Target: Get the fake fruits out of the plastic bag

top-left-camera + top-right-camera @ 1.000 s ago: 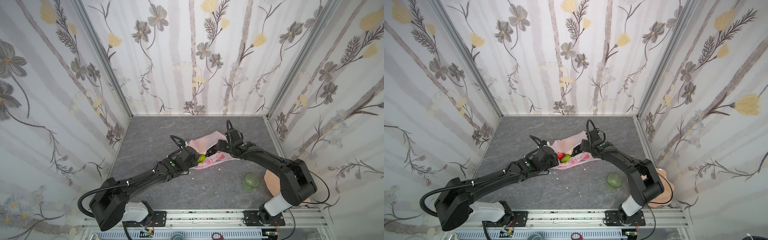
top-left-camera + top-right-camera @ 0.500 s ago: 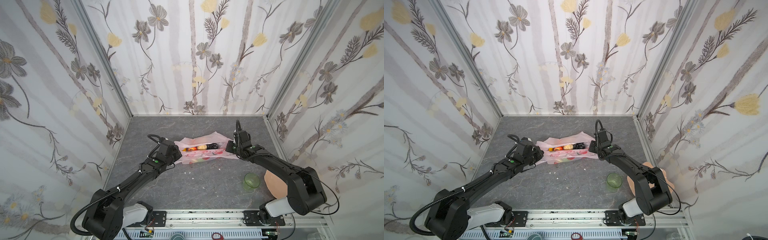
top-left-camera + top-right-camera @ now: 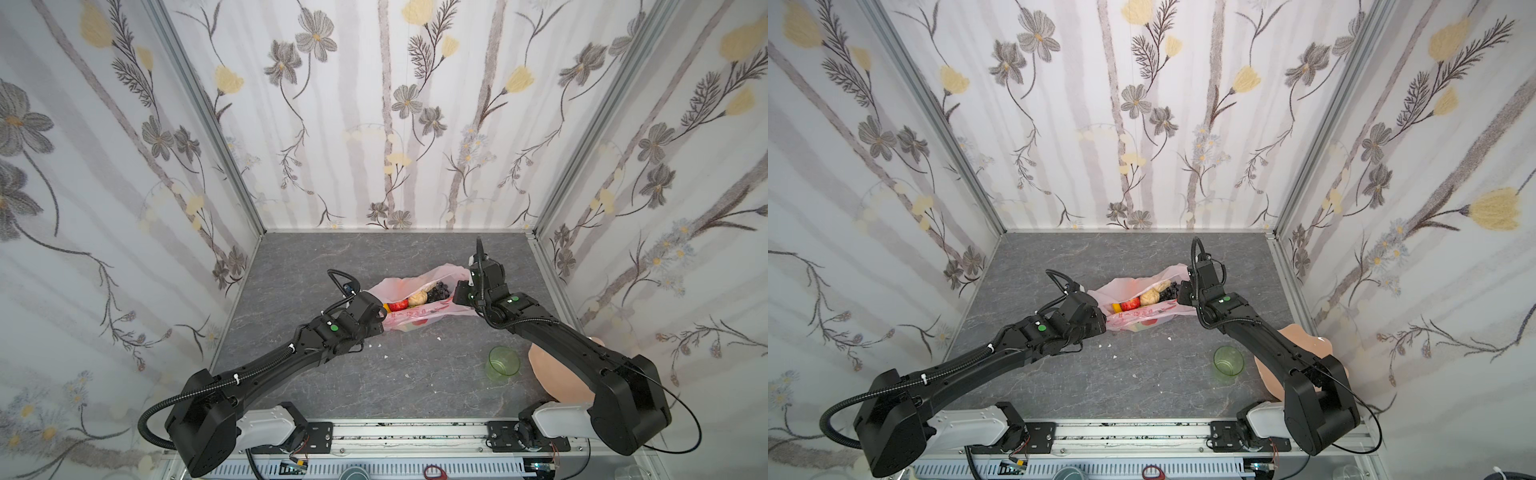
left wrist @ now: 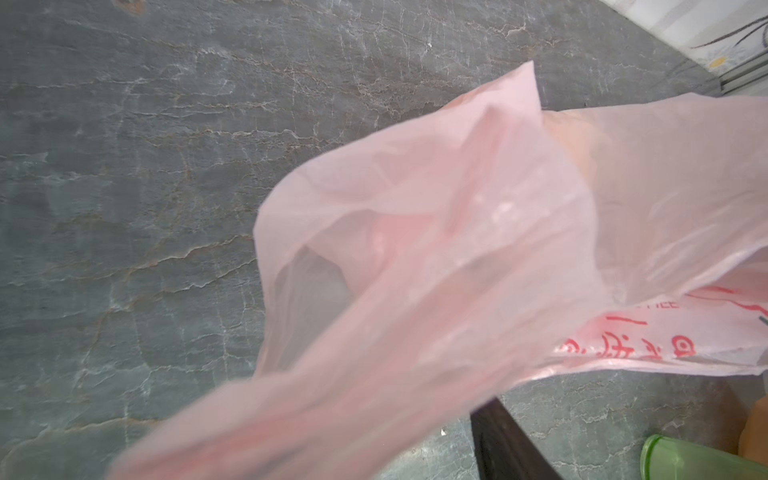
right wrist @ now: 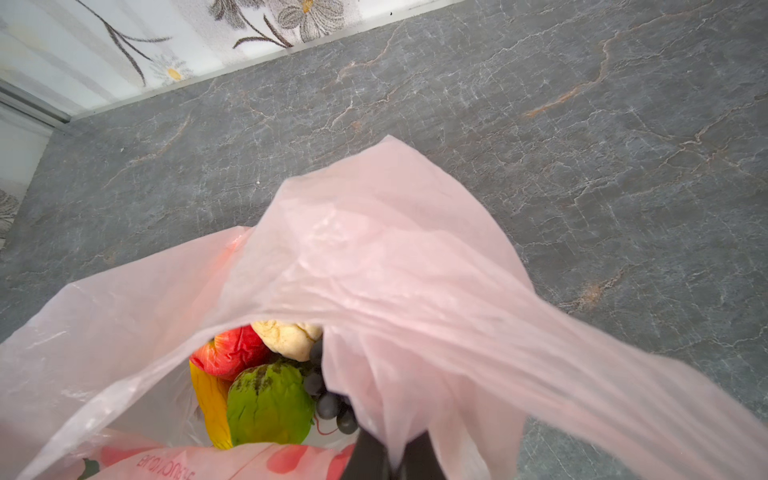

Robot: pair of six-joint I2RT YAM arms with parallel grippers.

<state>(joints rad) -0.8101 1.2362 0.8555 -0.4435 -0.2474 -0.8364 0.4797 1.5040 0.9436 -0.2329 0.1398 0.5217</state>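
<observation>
Now — fake fruits (image 5: 266, 395) lie inside plastic bag (image 3: 415, 318)

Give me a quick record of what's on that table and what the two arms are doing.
Bag: plastic bag, lying on the table, mouth open
Inside: fake fruits: red apple, beige lump, grapes, green fruit, banana
Taken out: none visible
Right jaws: shut on one bag end
Left jaws: at the other end, grip unclear
Nearby: green cup, peach plate
</observation>
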